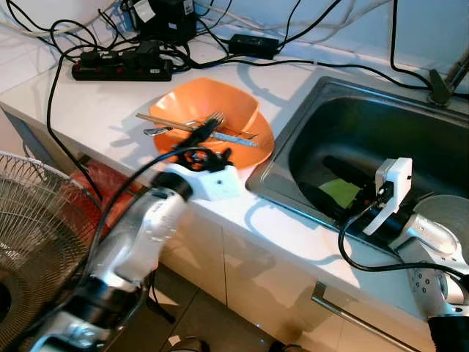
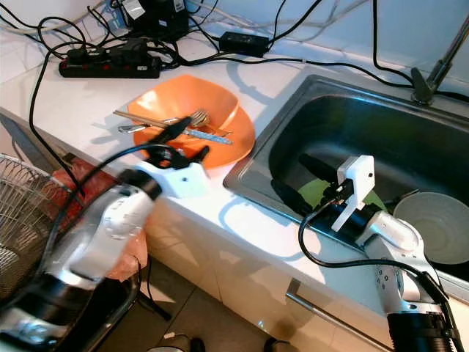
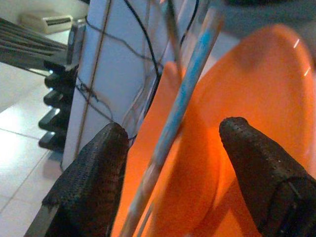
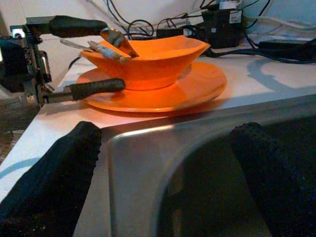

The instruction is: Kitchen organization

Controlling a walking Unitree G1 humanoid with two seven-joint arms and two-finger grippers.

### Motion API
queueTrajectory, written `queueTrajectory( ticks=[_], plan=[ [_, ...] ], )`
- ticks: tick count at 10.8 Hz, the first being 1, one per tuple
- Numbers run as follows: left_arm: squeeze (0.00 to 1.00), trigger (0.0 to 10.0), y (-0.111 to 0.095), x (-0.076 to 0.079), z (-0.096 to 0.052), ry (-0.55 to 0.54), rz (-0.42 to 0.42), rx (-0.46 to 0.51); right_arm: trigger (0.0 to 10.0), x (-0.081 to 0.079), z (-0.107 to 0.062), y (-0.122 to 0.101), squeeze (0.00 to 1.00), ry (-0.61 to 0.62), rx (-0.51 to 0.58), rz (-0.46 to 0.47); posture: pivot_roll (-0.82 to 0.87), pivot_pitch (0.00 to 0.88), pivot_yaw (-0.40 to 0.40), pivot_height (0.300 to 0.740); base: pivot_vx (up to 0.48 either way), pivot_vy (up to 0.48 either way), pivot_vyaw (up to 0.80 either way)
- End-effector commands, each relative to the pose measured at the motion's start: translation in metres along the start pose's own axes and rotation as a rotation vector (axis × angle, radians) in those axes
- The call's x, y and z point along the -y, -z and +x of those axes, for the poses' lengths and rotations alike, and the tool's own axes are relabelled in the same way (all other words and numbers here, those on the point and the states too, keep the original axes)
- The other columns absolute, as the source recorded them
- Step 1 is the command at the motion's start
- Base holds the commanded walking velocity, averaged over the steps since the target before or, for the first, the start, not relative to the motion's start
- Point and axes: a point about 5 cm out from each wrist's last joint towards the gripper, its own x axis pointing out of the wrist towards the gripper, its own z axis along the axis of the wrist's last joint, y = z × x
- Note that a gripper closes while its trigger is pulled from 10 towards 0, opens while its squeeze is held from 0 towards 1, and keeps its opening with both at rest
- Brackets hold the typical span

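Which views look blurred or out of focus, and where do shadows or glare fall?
Left wrist view: the utensil handle and orange bowl are soft, too close for focus. Right wrist view: the near fingers blur, the bowl stays sharp. Left eye view: cable shadows cross the white counter; the left arm smears.

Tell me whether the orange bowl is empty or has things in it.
Not empty. The orange bowl holds a fork and other utensils lying across it; food cannot be made out.
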Motion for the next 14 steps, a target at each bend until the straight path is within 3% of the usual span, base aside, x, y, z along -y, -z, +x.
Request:
queueTrajectory(
  ticks=[1,5,6,8,9,10,11,14],
  plan=[
    [0.0,10.0,-0.006,-0.001,0.004,-0.008,-0.006,0.034,10.0,-0.005,0.0,-0.001,0.0,-0.017,0.002,-0.001,0.06,0.123,0.032,0.74,0.0,0.0,0.0],
    [0.0,10.0,-0.014,0.005,0.01,0.006,-0.015,0.08,10.0,-0.006,0.001,0.0,0.0,-0.016,0.006,0.001,0.05,0.119,0.039,0.74,0.0,0.0,0.0],
    [0.0,0.0,-0.014,0.004,0.01,0.003,-0.015,0.082,10.0,-0.006,0.001,0.0,0.0,-0.015,0.006,0.001,0.05,0.119,0.039,0.74,0.0,0.0,0.0],
    [0.0,0.0,-0.016,0.003,0.011,-0.005,-0.009,0.088,10.0,-0.006,0.002,0.001,0.0,-0.017,0.003,0.002,0.05,0.119,0.039,0.74,0.0,0.0,0.0],
    [0.0,2.4,-0.017,0.003,0.009,-0.01,-0.006,0.087,10.0,-0.007,0.003,0.002,0.0,-0.019,0.0,0.0,0.06,0.11,0.039,0.74,0.0,0.0,0.0],
    [0.0,9.0,-0.017,0.002,0.007,-0.018,-0.006,0.081,10.0,-0.007,0.003,0.002,0.0,-0.02,-0.004,-0.002,0.06,0.108,0.04,0.74,0.0,0.0,0.0],
    [0.0,10.0,-0.015,0.002,0.001,-0.023,-0.002,0.05,10.0,-0.007,0.003,0.002,0.0,-0.019,-0.004,-0.003,0.06,0.107,0.039,0.74,0.0,0.0,0.0],
    [0.0,10.0,-0.005,0.001,-0.011,-0.04,0.01,-0.032,10.0,-0.006,0.002,0.002,0.0,-0.022,-0.011,0.0,0.07,0.119,0.03,0.74,0.0,0.0,0.0]
  ],
)
